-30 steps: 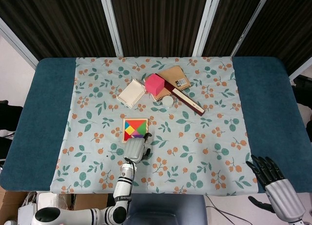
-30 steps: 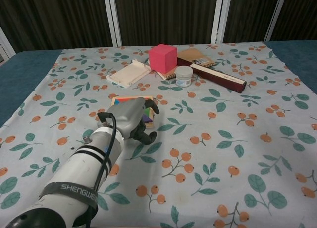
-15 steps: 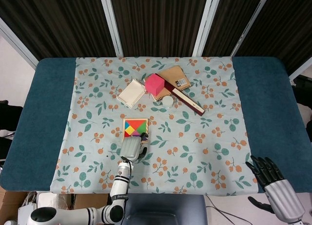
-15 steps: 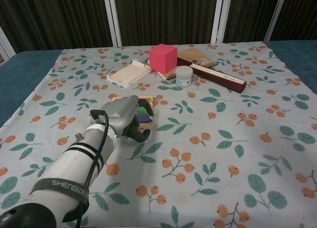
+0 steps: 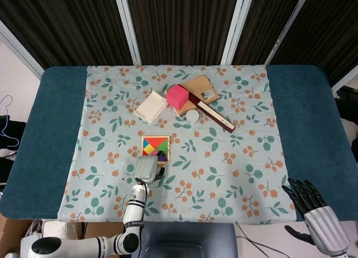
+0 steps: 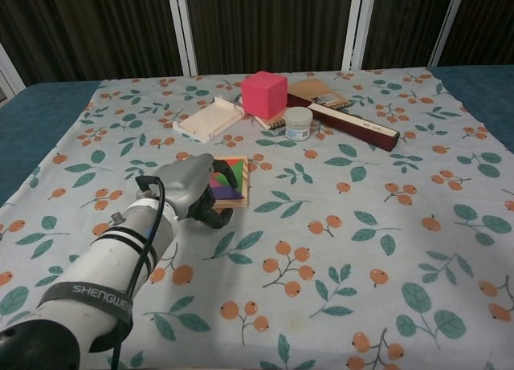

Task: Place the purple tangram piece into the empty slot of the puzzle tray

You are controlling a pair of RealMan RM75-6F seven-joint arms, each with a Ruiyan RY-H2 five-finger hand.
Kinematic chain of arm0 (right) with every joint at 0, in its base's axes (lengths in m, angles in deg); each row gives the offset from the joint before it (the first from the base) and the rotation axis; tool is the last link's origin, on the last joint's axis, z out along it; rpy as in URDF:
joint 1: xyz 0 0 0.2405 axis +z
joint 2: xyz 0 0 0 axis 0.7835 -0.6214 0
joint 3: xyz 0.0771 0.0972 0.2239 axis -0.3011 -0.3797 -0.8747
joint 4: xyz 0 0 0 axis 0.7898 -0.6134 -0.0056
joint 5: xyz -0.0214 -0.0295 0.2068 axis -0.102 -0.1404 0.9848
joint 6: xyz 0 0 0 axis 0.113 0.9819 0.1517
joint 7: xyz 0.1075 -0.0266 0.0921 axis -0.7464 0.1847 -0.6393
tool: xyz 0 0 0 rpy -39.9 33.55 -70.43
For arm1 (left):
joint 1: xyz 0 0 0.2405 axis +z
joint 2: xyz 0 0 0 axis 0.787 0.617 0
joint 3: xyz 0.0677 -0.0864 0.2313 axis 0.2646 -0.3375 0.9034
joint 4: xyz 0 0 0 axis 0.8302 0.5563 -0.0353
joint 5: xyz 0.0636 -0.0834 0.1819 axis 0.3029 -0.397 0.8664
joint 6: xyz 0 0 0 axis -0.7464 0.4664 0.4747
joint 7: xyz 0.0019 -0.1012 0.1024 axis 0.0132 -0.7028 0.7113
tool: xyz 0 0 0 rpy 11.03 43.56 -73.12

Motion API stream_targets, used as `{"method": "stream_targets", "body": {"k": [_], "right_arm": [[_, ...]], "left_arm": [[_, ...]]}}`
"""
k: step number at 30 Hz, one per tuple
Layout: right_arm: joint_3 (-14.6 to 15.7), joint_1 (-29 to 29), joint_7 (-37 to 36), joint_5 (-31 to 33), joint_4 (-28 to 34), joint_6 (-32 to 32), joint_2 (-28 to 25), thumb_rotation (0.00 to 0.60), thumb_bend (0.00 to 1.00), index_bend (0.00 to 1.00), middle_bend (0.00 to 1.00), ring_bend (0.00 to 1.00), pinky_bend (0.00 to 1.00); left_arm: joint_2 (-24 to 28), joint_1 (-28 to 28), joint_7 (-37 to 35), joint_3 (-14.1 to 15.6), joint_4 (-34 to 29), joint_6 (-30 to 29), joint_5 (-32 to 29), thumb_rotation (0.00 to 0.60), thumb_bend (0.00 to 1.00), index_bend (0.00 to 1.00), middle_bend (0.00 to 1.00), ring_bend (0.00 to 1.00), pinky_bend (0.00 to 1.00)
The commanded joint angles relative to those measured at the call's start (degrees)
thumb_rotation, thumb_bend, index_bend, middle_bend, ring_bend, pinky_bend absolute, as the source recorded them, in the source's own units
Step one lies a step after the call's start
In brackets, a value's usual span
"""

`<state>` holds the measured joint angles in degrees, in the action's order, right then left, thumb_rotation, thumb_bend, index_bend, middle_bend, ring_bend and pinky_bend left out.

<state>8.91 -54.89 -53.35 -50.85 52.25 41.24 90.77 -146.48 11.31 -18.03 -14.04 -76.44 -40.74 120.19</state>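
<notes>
1. A floral tablecloth [image 5: 235,157] covers the middle of a blue table [image 5: 305,112].
2. A pink cube [image 6: 264,94] stands at the far side — resting partly on a brown notebook [image 6: 315,90].
3. A long dark-red box [image 6: 357,124] lies across the notebook.
4. A small white jar [image 6: 299,123] stands before the cube.
5. A flat white box [image 6: 208,118] lies left of the cube — apart from it.

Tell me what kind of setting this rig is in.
Probably a lab or data-collection room, staged as a tabletop: a floral tablecloth over a blue table, dark curtains with white posts behind, and assorted props such as a pink cube and puzzle tray.
</notes>
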Motion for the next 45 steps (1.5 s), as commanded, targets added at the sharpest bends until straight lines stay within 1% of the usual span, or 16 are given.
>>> {"method": "stream_targets", "body": {"k": [1, 13, 18, 21, 23, 25, 27, 28, 29, 30, 32, 34, 36, 38, 39, 45], "right_arm": [[-0.02, -0.03, -0.04, 0.03, -0.02, 0.05, 0.0, 0.6, 0.12, 0.0, 0.0, 0.0, 0.0], [-0.04, -0.02, 0.55, 0.07, 0.13, -0.33, 0.21, 0.6, 0.12, 0.0, 0.0, 0.0, 0.0], [-0.06, 0.0, 0.79, 0.0, 0.09, -0.39, 0.27, 0.6, 0.12, 0.0, 0.0, 0.0, 0.0], [-0.08, 0.02, 0.73, 0.05, -0.01, -0.39, 0.2, 0.6, 0.12, 0.0, 0.0, 0.0, 0.0], [-0.1, -0.07, 0.69, 0.09, -0.11, -0.23, 0.17, 0.6, 0.12, 0.0, 0.0, 0.0, 0.0], [-0.12, -0.13, 0.82, 0.16, -0.12, -0.21, 0.23, 0.6, 0.12, 0.0, 0.0, 0.0, 0.0], [-0.11, -0.21, 1.26, 0.13, -0.02, -0.27, 0.43, 0.6, 0.12, 0.0, 0.0, 0.0, 0.0], [-0.1, -0.23, 1.49, 0.09, 0.02, -0.34, 0.55, 0.6, 0.12, 0.0, 0.0, 0.0, 0.0], [-0.14, -0.27, 1.89, 0.04, 0.04, -0.37, 0.77, 0.6, 0.12, 0.0, 0.0, 0.0, 0.0], [-0.17, -0.26, 2.32, -0.02, 0.07, -0.5, 0.98, 0.6, 0.12, 0.0, 0.0, 0.0, 0.0], [-0.19, -0.19, 3.24, -0.12, 0.11, -0.98, 1.45, 0.6, 0.12, 0.0, 0.0, 0.0, 0.0], [-0.32, -0.12, 4.64, 0.0, 0.17, -1.65, 2.0, 0.6, 0.12, 0.0, 0.0, 0.0, 0.0], [-0.6, -0.09, 6.08, 0.42, 0.45, -2.29, 2.62, 0.6, 0.12, 0.0, 0.0, 0.0, 0.0], [-0.92, 0.02, 7.98, 0.94, 0.86, -3.25, 3.39, 0.6, 0.12, 0.0, 0.0, 0.0, 0.0], [-1.06, 0.09, 8.76, 1.11, 1.02, -3.63, 3.76, 0.6, 0.12, 0.0, 0.0, 0.0, 0.0], [-1.1, 0.12, 12.08, 1.59, 1.72, -5.2, 5.16, 0.6, 0.12, 0.0, 0.0, 0.0, 0.0]], "left_arm": [[0.21, 0.1, 0.05, 0.04, -0.16, -0.07, -0.08, 0.6, 0.39, 0.35, 1.0, 1.0, 1.0], [1.78, 0.66, -0.94, 0.16, -2.01, -0.49, 0.3, 0.6, 0.39, 0.37, 1.0, 1.0, 1.0], [2.98, 1.28, -4.16, 1.25, -4.92, -1.69, 4.08, 0.6, 0.39, 0.32, 1.0, 1.0, 1.0], [6.45, 2.74, -7.51, 4.05, -10.22, -3.09, 9.6, 0.6, 0.39, 0.29, 1.0, 1.0, 1.0], [11.45, 4.72, -11.55, 7.72, -15.47, -4.53, 15.82, 0.6, 0.39, 0.26, 0.98, 1.0, 1.0], [16.7, 7.0, -14.64, 11.66, -18.85, -6.81, 21.55, 0.6, 0.39, 0.24, 0.9, 0.95, 0.99], [23.16, 9.73, -18.76, 16.38, -20.88, -9.75, 27.89, 0.6, 0.39, 0.22, 0.72, 0.75, 0.85], [25.9, 11.0, -20.58, 18.33, -21.33, -11.12, 30.08, 0.6, 0.39, 0.21, 0.6, 0.61, 0.7], [29.36, 12.42, -23.7, 20.84, -21.87, -12.36, 32.66, 0.6, 0.39, 0.19, 0.47, 0.44, 0.5], [32.52, 13.78, -26.51, 23.26, -21.99, -13.25, 34.32, 0.6, 0.39, 0.18, 0.39, 0.35, 0.38], [39.37, 16.71, -33.13, 28.85, -20.87, -15.85, 38.72, 0.6, 0.39, 0.12, 0.24, 0.18, 0.22], [43.3, 20.55, -40.09, 32.95, -16.14, -21.19, 42.8, 0.6, 0.39, 0.07, 0.16, 0.09, 0.16], [44.1, 23.75, -44.62, 34.69, -9.87, -25.84, 45.1, 0.6, 0.39, 0.04, 0.11, 0.03, 0.1], [43.25, 26.98, -47.93, 34.26, -3.61, -30.23, 45.27, 0.6, 0.39, 0.03, 0.08, 0.01, 0.08], [43.18, 27.48, -47.76, 34.08, -2.12, -30.59, 45.4, 0.6, 0.39, 0.02, 0.07, 0.0, 0.07], [43.93, 29.4, -47.93, 31.98, -0.51, -33.64, 46.69, 0.6, 0.39, 0.0, 0.03, 0.0, 0.04]]}}
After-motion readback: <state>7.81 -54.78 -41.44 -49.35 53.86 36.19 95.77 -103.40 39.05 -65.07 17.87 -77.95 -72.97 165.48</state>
